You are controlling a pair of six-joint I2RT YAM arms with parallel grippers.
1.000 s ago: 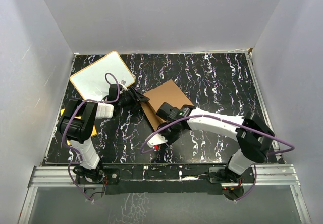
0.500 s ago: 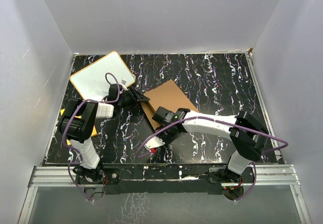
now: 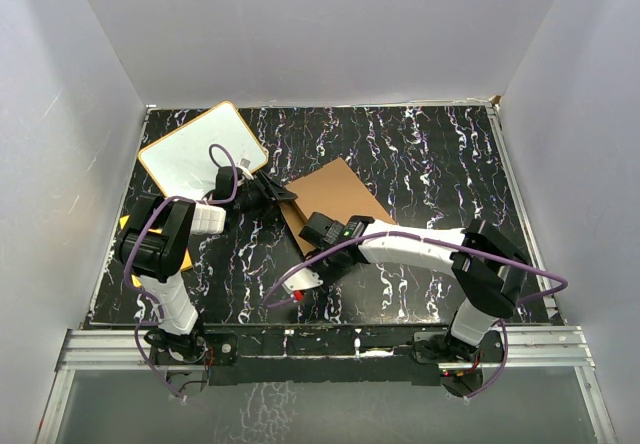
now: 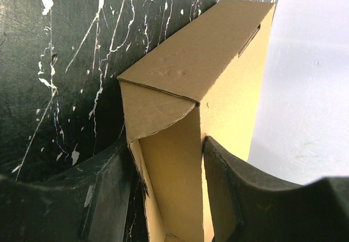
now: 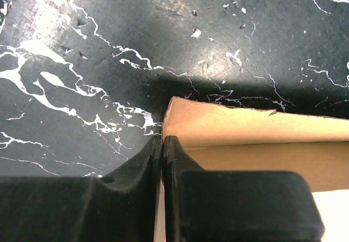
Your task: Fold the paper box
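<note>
Table (image 3: 420, 164), black marbled: bears all; paper box (image 3: 340, 189) mid-table, part-folded, walls up; my left gripper (image 4: 168, 165) clamps its side wall; my right gripper (image 5: 162, 144) nearly closed, pinching thin corner edge; risk: opp. pulls buckle or tear wall, or pinch slips off.

I see a white board with an orange rim (image 3: 195, 154) at the black marbled table's (image 3: 430, 164) far-left corner, an orange-yellow sheet (image 3: 187, 260) by its left edge.
</note>
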